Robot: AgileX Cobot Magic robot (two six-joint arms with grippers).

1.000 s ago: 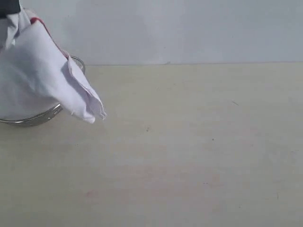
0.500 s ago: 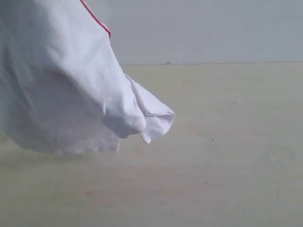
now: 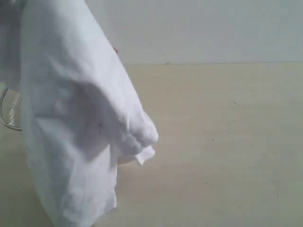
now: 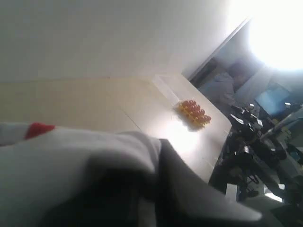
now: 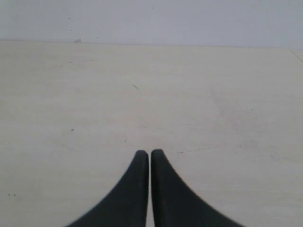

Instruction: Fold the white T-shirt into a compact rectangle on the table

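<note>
- Right tool (image 5: 150, 156) first: two black tapered fingers pressed tip to tip, pinching nothing, hovering low over the bare pale beige matte worktop (image 5: 213, 94).
- Left tool (image 4: 142, 198) next: only a dark blurred shape in its own wrist view, buried under white cloth. Closed, and by the look of it clamped on that cloth, with nothing else in sight to keep it aloft.
- And up in the air: white cotton T-shirt (image 3: 71, 118), hanging in a bunched, crumpled column at the left of the exterior view. Lower hem down near the worktop, contact with it impossible to tell.
- Tiny fleck of red edge trim peeking from the folds; no lettering in sight.
- Progress, as a judgement: barely begun. No fold made, no flat spread, no rectangle anywhere.
- Left to do: lay the garment out flat on the open worktop, smooth it, bring sleeves and sides in, then fold down to a compact rectangle.
- Head count: one T-shirt, one worktop, two tools, one busy and one idle.
- Extras: one silvery wire-mesh rim (image 3: 9, 111) poking out behind the cloth at the left edge, and one little cluster of orange-red balls (image 4: 194, 112) far off on the worktop, too small to count singly.
</note>
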